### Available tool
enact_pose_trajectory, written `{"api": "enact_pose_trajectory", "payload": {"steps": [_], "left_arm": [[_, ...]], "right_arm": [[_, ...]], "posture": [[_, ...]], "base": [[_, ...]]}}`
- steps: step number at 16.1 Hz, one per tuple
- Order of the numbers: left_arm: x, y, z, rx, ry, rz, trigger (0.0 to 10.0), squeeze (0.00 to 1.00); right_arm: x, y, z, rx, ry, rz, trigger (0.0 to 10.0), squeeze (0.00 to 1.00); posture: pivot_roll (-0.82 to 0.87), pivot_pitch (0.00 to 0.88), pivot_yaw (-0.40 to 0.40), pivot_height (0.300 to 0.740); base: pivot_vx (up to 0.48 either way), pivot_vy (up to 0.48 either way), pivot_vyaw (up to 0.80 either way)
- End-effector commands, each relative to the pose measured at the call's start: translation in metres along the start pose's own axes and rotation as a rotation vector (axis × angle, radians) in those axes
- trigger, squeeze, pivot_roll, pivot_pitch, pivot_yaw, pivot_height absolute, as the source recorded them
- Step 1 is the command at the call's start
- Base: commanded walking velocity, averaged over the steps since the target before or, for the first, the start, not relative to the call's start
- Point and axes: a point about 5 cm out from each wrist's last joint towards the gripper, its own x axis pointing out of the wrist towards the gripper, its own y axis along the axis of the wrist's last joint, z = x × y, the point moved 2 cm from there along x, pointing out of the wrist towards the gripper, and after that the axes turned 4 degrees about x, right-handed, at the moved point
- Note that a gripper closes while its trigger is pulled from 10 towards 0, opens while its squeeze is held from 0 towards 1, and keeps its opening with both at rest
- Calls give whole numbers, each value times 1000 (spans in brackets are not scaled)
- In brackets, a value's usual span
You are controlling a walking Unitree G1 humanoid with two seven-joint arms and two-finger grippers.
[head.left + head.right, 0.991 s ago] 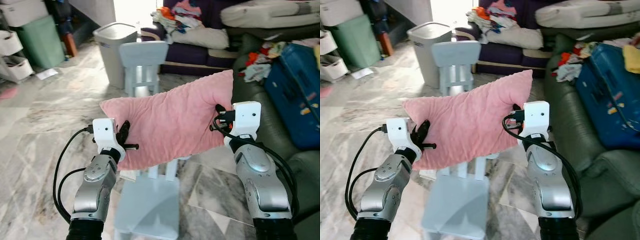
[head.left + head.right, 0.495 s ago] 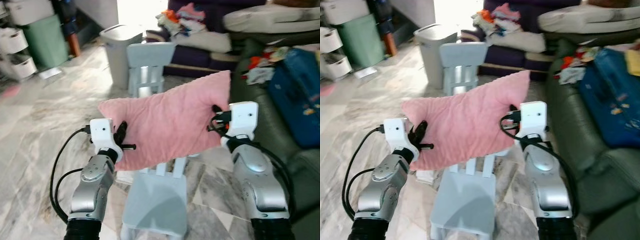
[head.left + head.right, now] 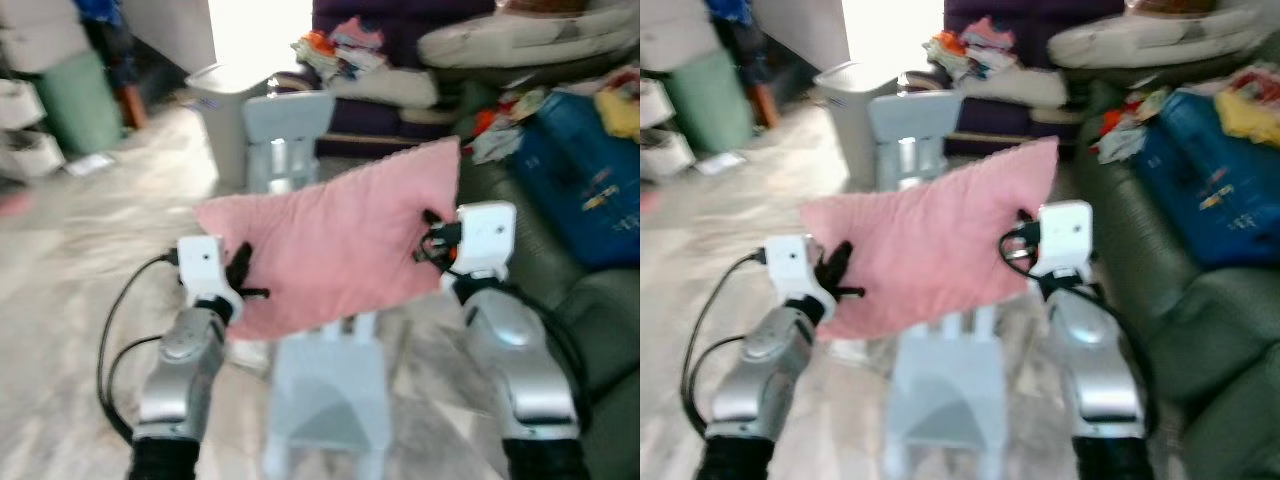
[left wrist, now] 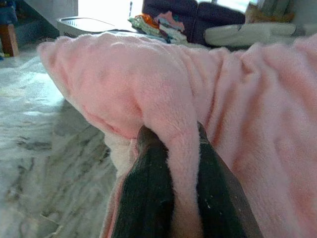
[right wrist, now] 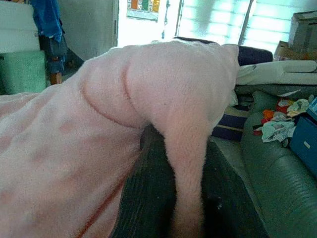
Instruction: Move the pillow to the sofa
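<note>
A pink plush pillow (image 3: 335, 240) hangs in the air in front of me, held between both arms. My left gripper (image 3: 240, 280) is shut on its lower left edge, and my right gripper (image 3: 432, 232) is shut on its right edge. In each wrist view a fold of pink pillow fabric (image 4: 173, 129) (image 5: 185, 144) is pinched between the two black fingers (image 4: 148, 198) (image 5: 143, 198). The dark green sofa (image 3: 590, 310) stands to my right. The pictures are blurred.
A pale blue child's chair (image 3: 330, 400) stands right below the pillow, a second one (image 3: 285, 135) behind it. A grey bin (image 3: 225, 110) is further back. Clothes and a blue bag (image 3: 585, 190) lie on the green sofa; a purple sofa (image 3: 400, 60) is piled with laundry.
The whole picture has shifted and blurred, so the camera has moved; the sofa takes up more of the right side. Both grippers keep the same hold on the pillow.
</note>
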Motion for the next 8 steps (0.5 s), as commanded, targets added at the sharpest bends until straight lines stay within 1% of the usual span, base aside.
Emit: {"api": "enact_pose_trajectory", "payload": {"steps": [1, 4, 8], "left_arm": [[0, 8, 2, 26, -17, 29, 10000, 0], [2, 12, 3, 26, -36, 42, 10000, 0], [6, 20, -7, 50, -14, 64, 10000, 0]], "right_arm": [[1, 10, -5, 14, 10, 39, 10000, 0], [1, 9, -5, 13, 8, 39, 10000, 0], [2, 9, -5, 15, 5, 37, 10000, 0]], "posture": [[-123, 0, 3, 740], [-121, 0, 4, 740], [-122, 0, 6, 740]], "base": [[0, 0, 0], [0, 0, 0], [0, 0, 0]]}}
